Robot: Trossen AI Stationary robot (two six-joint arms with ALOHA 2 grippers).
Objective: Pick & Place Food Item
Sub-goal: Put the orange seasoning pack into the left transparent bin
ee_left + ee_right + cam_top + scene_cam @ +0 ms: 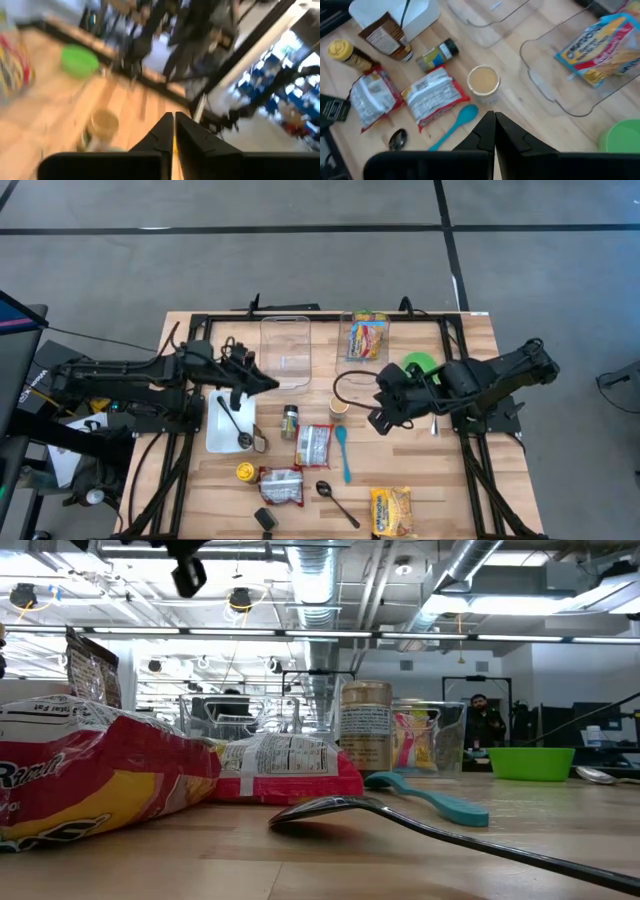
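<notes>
Several food packets lie flat on the wooden table: a red-and-white packet [314, 445] [432, 97] in the middle, a second one [282, 485] nearer the front, and a yellow packet [390, 510] at the front edge. A colourful snack packet [368, 338] [600, 45] lies inside the right clear container [555, 85]. My left gripper [268, 384] [174, 135] hovers shut, holding nothing, over the white tray's far end. My right gripper [380, 420] [494, 130] hovers shut and bare above the table beside a small tan-lidded cup [340, 407] [483, 80].
An empty clear container [285, 345] stands at the back. A white tray [215, 435] holds a ladle. Around the packets are a spice jar [289, 420], a yellow-lidded jar [245, 471], a teal spoon [343, 452], a black spoon [335, 500] and a green bowl [420, 365].
</notes>
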